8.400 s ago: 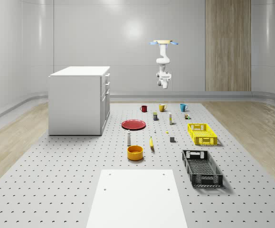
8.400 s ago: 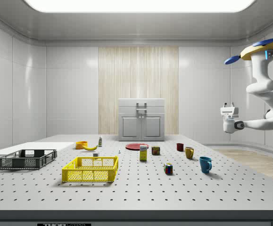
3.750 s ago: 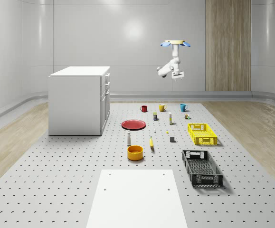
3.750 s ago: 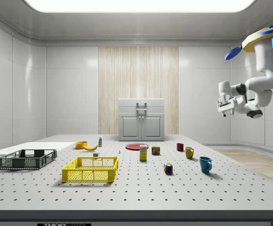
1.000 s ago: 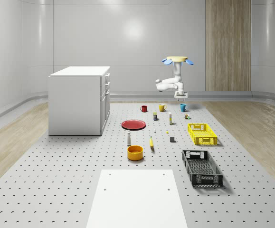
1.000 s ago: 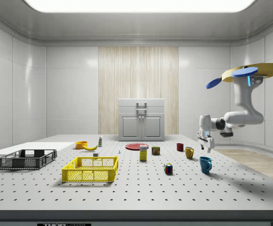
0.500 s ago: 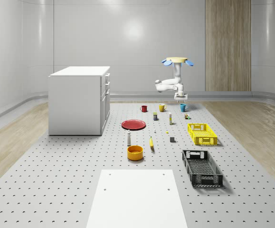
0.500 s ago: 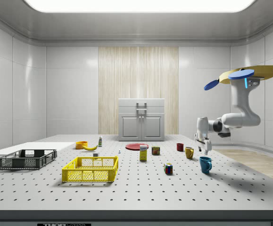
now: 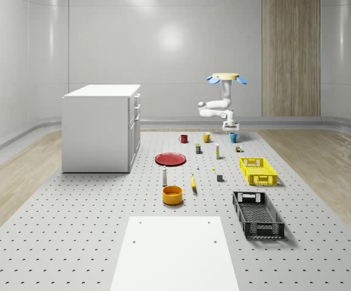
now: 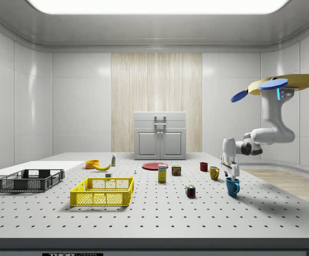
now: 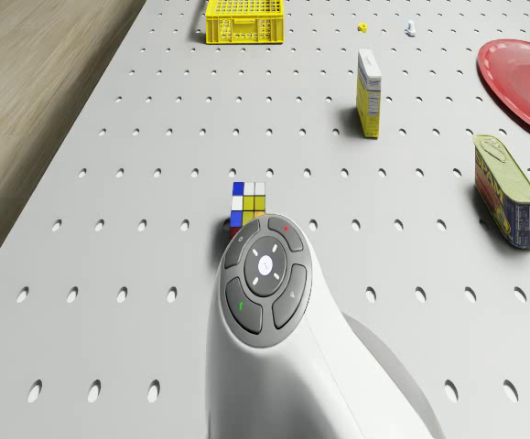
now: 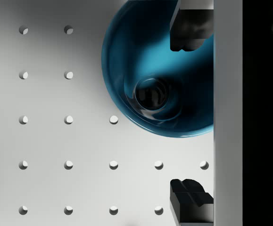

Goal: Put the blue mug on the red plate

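The blue mug (image 9: 234, 137) stands upright at the far end of the pegboard table, and in the side view it (image 10: 232, 186) is at the right. The red plate (image 9: 171, 159) lies nearer the table's middle, bare. The drone (image 10: 282, 85) hovers above and just beyond the mug, its arm bent downward. My gripper (image 10: 231, 175) hangs directly over the mug, just above its rim. From the wrist, the mug (image 12: 145, 61) is seen from above; the gripper (image 12: 191, 113) is open, one fingertip (image 12: 190, 26) over the mug's inside, the other over the table beside it.
A Rubik's cube (image 11: 248, 204), a yellow box (image 11: 368, 91) and a tin can (image 11: 504, 190) stand between mug and plate. A yellow mug (image 9: 207, 137) and red mug (image 9: 183, 138) sit in the mug's row. The yellow crate (image 9: 257, 171), black crate (image 9: 257, 214) and cabinet (image 9: 101, 127) stand farther off.
Over the earlier frames the drone came down from high up and the arm folded downward. In the last second the gripper sank the final stretch onto the blue mug.
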Controlling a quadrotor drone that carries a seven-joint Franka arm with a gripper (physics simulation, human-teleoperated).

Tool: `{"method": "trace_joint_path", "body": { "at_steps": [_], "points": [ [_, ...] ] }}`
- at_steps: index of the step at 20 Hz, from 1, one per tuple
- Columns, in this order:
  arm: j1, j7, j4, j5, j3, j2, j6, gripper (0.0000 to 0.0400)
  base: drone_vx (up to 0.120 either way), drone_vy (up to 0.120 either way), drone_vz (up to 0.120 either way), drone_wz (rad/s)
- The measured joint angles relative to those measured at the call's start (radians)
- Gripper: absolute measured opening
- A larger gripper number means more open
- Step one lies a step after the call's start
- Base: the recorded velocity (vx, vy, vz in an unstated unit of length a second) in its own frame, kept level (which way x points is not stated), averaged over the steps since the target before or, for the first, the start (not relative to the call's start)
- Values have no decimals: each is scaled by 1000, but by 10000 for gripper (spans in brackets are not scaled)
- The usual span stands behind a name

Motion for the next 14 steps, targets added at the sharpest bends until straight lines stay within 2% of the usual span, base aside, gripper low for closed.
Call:
{"method": "trace_joint_path", "body": {
  "at_steps": [6, 14],
  "points": [
    [7, -13, 11, -22, -27, -15, 26, 400, 0, 0, 0, 0],
    [6, -16, 17, -29, -37, -25, 41, 400, 0, 0, 0, 0]
  ]
}}
